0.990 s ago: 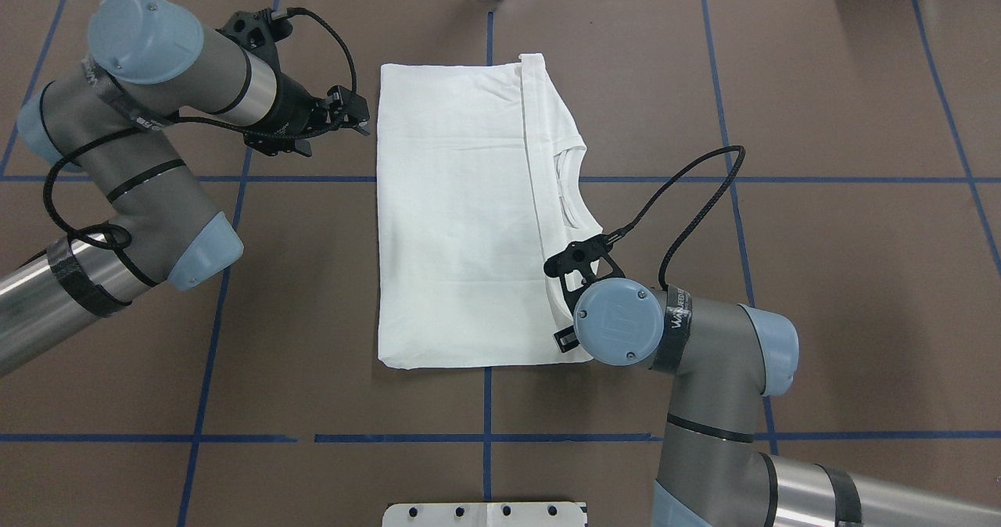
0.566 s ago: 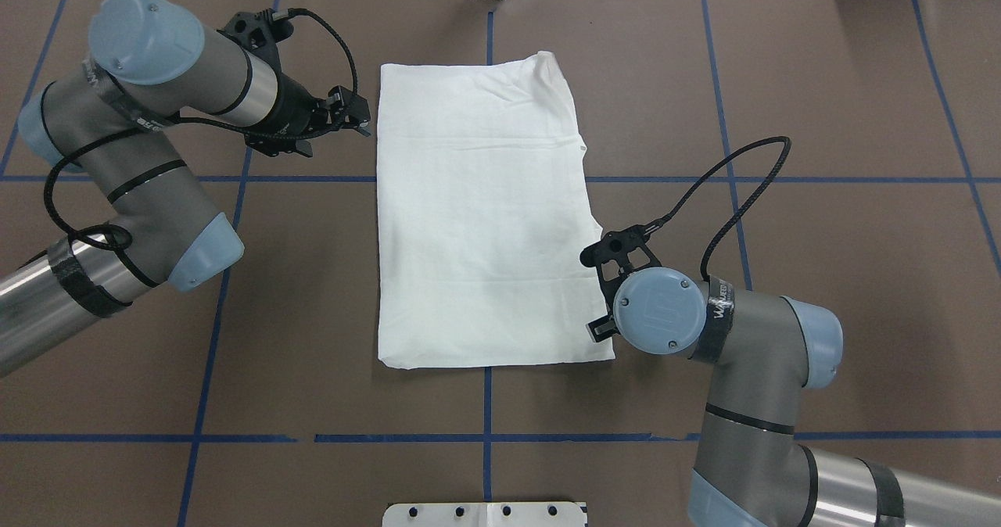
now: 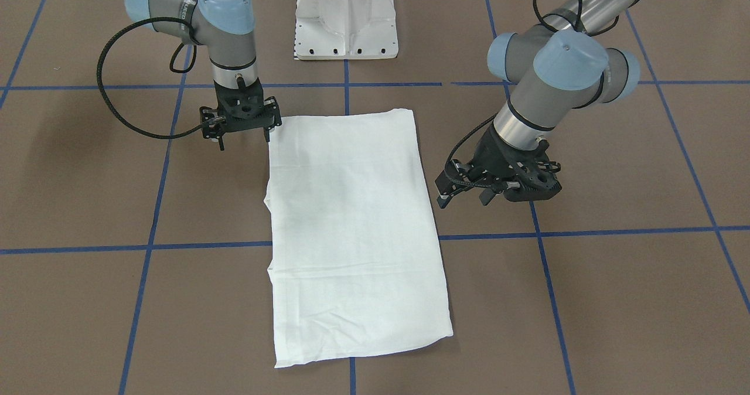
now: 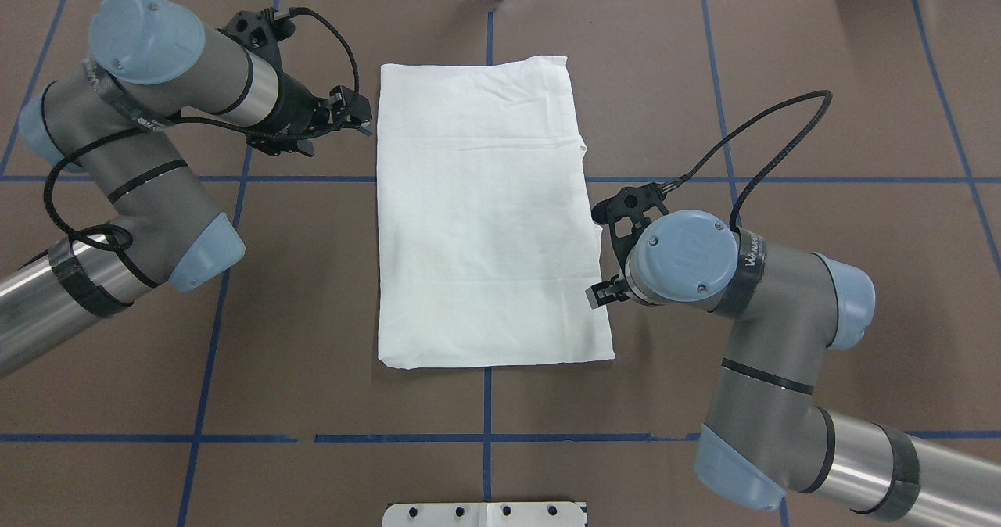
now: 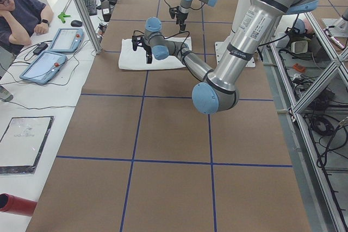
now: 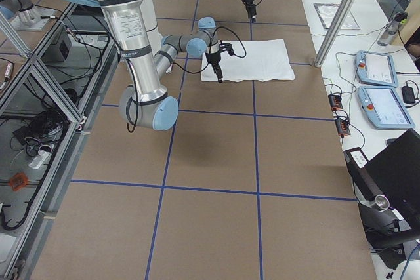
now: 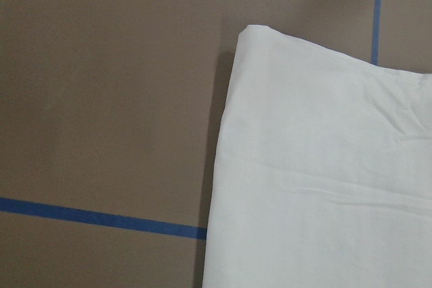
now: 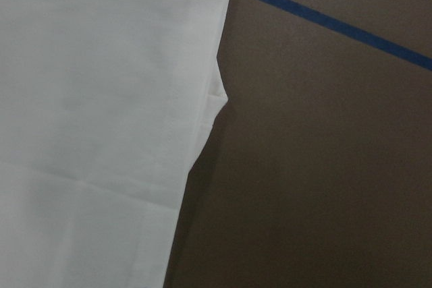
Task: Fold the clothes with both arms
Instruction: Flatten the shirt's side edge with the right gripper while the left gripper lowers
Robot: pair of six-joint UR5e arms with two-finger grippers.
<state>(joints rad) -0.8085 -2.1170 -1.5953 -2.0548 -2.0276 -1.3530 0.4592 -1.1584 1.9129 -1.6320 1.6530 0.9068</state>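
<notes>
**A:** Where is the T-shirt (image 4: 485, 214) now?

**B:** It lies flat in the middle of the table (image 4: 821, 81), as a long plain rectangle. One second ago the ribbed neck showed along its right side. Now a layer is laid over it and hides it.

**A:** And the grippers?

**B:** The right gripper (image 3: 246, 142) has left the cloth. It hangs just beside the right edge, jaws apart, holding nothing. The left gripper (image 3: 464, 200) has not moved from beside the left edge, and it is also spread and empty.

**A:** What remains?

**B:** I think the lengthwise fold is finished, and a crosswise fold should follow.
</notes>
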